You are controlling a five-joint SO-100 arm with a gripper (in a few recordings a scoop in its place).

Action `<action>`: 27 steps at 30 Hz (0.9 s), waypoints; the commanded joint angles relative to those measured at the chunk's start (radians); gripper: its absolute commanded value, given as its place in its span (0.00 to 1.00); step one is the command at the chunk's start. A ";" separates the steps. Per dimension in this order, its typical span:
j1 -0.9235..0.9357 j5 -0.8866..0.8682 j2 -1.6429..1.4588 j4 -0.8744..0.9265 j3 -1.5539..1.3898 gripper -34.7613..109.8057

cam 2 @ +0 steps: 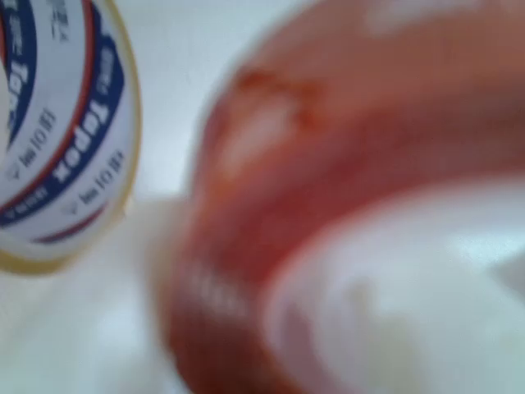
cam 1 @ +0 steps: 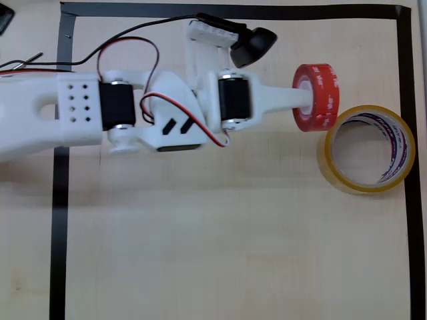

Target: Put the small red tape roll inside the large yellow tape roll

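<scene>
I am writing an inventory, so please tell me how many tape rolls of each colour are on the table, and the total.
Red tape roll, carried on the tool: 1
Yellow tape roll, lying flat: 1
Total: 2

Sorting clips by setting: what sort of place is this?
Probably a robot test bench: a pale wooden table with a black tape border marking a work area, and exposed wires on the arm.

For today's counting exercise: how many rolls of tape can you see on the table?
2. The small red tape roll is on edge at the tool tip, upper right in the overhead view. The large yellow tape roll lies flat just beside it, lower right.
</scene>
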State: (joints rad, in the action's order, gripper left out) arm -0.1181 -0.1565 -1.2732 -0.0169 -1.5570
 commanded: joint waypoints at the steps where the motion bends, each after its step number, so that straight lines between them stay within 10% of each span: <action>1: 0.012 -0.035 -0.005 -0.067 0.164 0.24; 27: 0.057 -0.031 0.333 -0.058 0.502 0.24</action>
State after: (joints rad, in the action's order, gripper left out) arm -0.0598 -0.1565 -0.8866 -0.0169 -1.2011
